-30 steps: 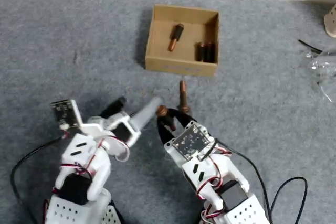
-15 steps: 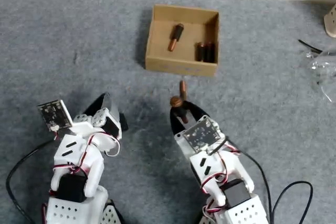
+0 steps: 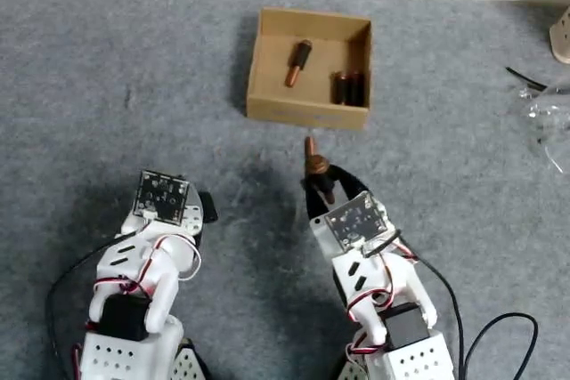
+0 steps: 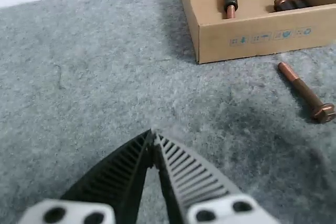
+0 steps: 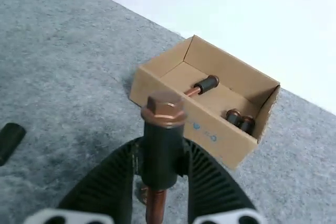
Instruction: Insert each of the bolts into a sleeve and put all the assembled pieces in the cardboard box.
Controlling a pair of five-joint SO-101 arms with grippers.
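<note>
Held piece: copper bolt (image 5: 164,109) seated in a black sleeve (image 5: 160,163), above mid-bench, near the box front.
Right end effector (image 5: 160,150): clamped on that sleeve.
Cardboard box (image 3: 307,113): far-centre bench (image 3: 107,68); three assembled pieces (image 3: 298,61) inside.
Loose bolt (image 4: 307,93): flat before the box.
Left end effector (image 4: 154,140): pinched closed, empty, near-left.

Fuzzy grey felt table cover (image 3: 89,86), matt brown cardboard box (image 3: 307,113), shiny coppery metal bolt (image 4: 307,92), matt black sleeve (image 5: 160,150).
</note>
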